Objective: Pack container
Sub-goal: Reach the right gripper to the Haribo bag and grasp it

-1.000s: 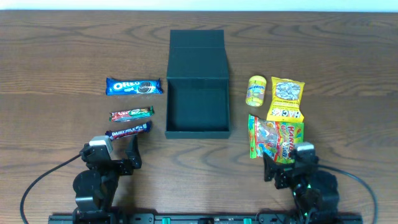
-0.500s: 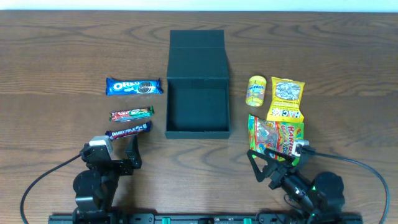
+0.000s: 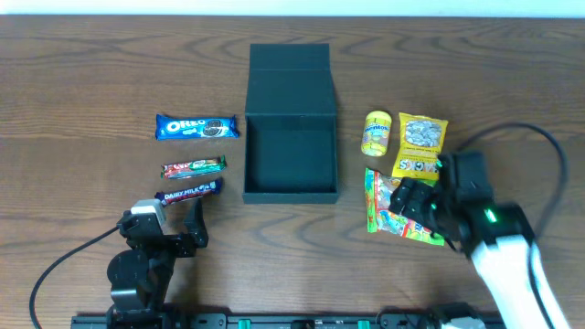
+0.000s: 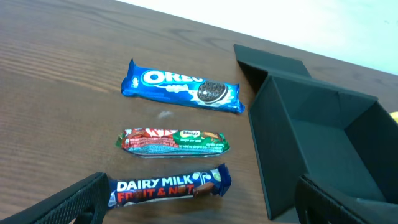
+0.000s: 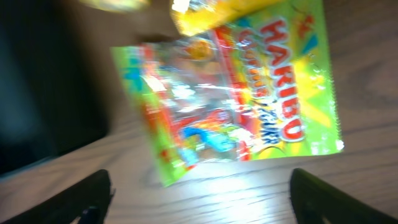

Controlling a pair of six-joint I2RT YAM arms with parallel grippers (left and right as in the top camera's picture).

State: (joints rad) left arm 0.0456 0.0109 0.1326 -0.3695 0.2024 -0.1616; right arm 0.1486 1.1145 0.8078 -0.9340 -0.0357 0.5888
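Note:
The dark teal container (image 3: 290, 155) stands open at mid-table with its flap lid laid back; its wall shows in the left wrist view (image 4: 311, 149). My right gripper (image 3: 413, 203) is open above the Haribo bag (image 3: 388, 203), which fills the right wrist view (image 5: 236, 99). My left gripper (image 3: 187, 228) is open and empty, just short of the Dairy Milk bar (image 3: 189, 192), also seen in the left wrist view (image 4: 168, 184).
Left of the container lie an Oreo pack (image 3: 196, 126) and a green-red bar (image 3: 193, 167). Right of it are a yellow can (image 3: 377, 133) and a yellow snack bag (image 3: 420, 146). A black cable loops at the far right (image 3: 548, 155).
My right arm has turned and moved a little forward over the Haribo bag. The left arm has not moved.

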